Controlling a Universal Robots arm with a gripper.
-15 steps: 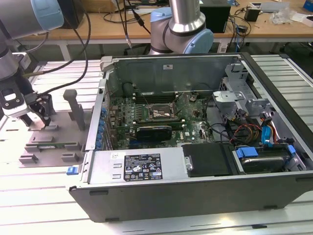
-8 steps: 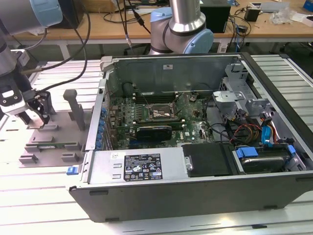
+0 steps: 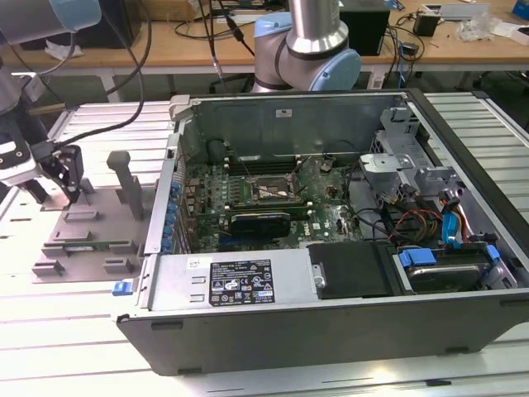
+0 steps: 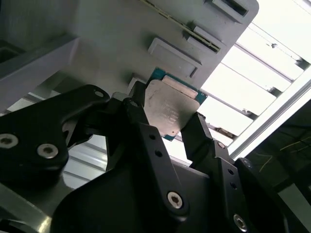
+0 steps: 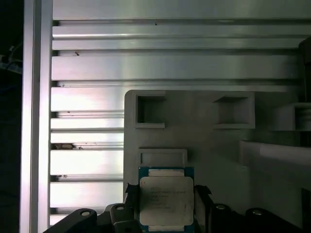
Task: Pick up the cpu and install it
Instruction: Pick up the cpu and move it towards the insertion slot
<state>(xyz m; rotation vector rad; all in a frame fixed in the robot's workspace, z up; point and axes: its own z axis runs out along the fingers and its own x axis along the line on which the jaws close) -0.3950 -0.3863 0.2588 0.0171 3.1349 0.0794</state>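
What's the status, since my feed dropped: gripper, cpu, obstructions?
Gripper shut on cpu. Held over grey tray, not yet in computer case. No obstruction seen around it.

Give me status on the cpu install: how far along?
Done: the gripper is at the grey tray on the exterior view's left, shut on two sides of the chip.
In hand: the chip, held over the tray; whether it is lifted clear I cannot tell.
Left: the chip is not yet at the socket inside the open computer case.
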